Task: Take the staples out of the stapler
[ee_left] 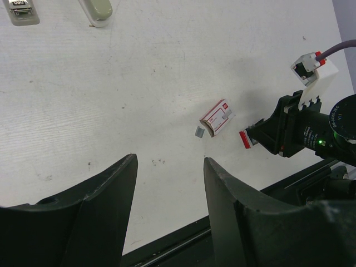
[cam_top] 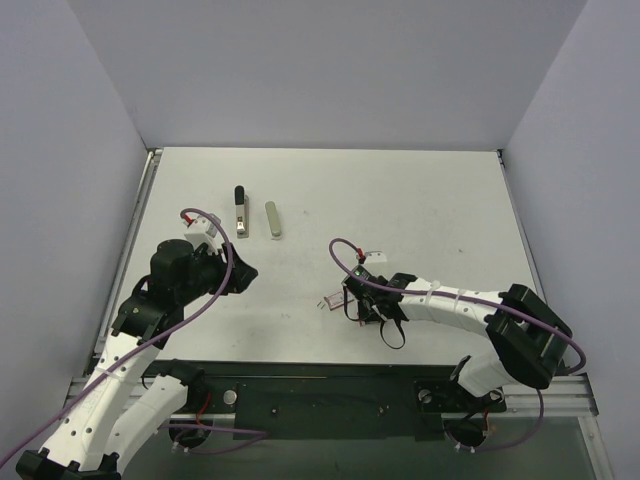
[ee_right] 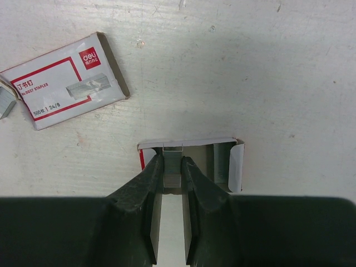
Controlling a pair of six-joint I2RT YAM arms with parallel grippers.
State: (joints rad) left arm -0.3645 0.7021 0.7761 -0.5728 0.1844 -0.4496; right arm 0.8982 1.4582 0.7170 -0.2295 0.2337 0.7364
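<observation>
The stapler (cam_top: 241,213), silvery-beige with a black far end, lies at the back left; its near end shows in the left wrist view (ee_left: 23,11). My right gripper (ee_right: 172,161) is shut on a grey strip of staples (ee_right: 172,171) inside an open red-and-white cardboard tray (ee_right: 236,164), far from the stapler. A second strip (ee_right: 221,162) lies in the tray. From above, the right gripper (cam_top: 354,298) is at mid table. My left gripper (ee_left: 169,160) is open and empty, near the stapler's near side (cam_top: 240,272).
An olive-grey rounded bar (cam_top: 273,219) lies right of the stapler. A red-and-white staple box (ee_right: 67,80) lies left of the tray, with a small staple piece (ee_right: 4,103) beside it. Grey walls enclose the table on three sides.
</observation>
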